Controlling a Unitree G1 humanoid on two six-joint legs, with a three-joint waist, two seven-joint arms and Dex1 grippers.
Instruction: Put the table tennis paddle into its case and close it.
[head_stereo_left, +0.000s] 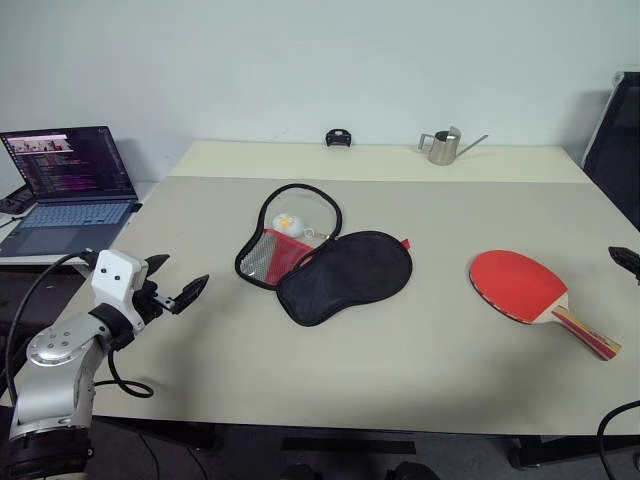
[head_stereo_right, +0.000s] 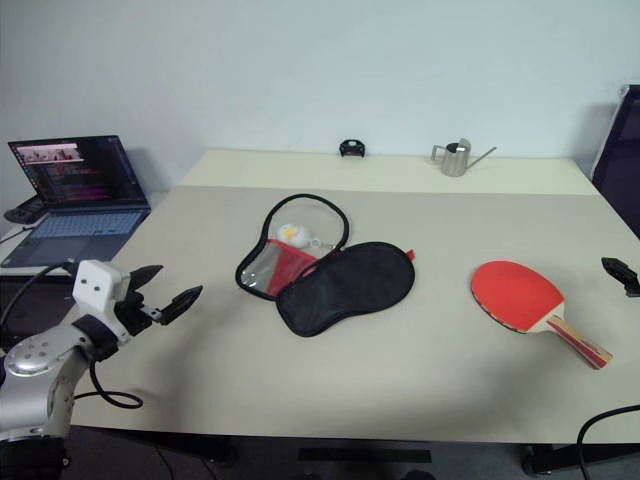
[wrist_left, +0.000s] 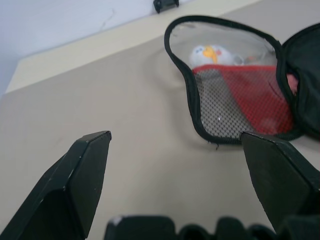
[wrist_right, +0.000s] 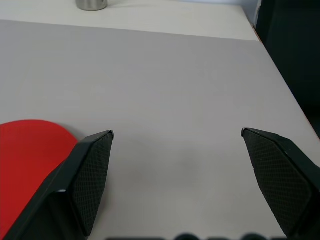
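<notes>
The left gripper (head_stereo_left: 175, 285) is held level and released, left of the case (head_stereo_left: 330, 265), while the right gripper (wrist_right: 175, 145) is spread empty beside the table tennis paddle (head_stereo_left: 525, 290).

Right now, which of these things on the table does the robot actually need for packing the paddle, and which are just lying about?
Needed: table tennis paddle; open case; left gripper and right gripper, both open.

Lying about: laptop; small metal watering can; black clip.
</notes>
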